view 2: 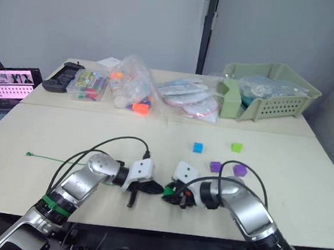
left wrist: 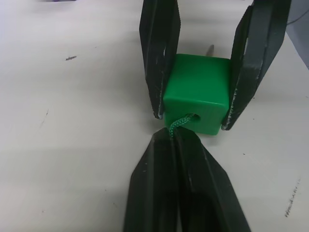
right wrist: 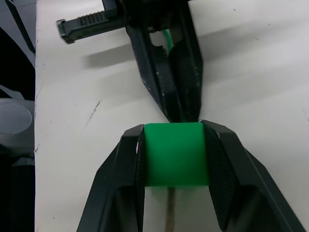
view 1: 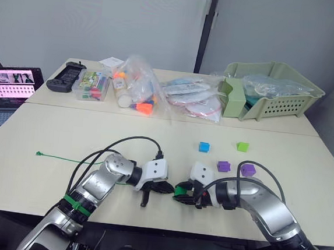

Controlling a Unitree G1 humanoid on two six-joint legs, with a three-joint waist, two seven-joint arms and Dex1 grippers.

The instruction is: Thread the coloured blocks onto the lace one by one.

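Your right gripper (right wrist: 174, 145) is clamped on the darker green block (left wrist: 195, 101), one black finger pressed to each side, right at the near edge of the table (view 1: 302, 189). Your left gripper (left wrist: 181, 140) meets it nose to nose, fingers pinched tight together on the lace (left wrist: 179, 124), and the green cord runs straight into the hole in the block's face. A pale tip (left wrist: 210, 49) pokes out beyond the block's far side. The cord's tail (view 1: 59, 157) trails off across the tabletop to your left. The blue block (view 1: 204, 146), the light green block (view 1: 242, 146) and two purple blocks (view 1: 223, 165) lie loose further out, well apart from both grippers.
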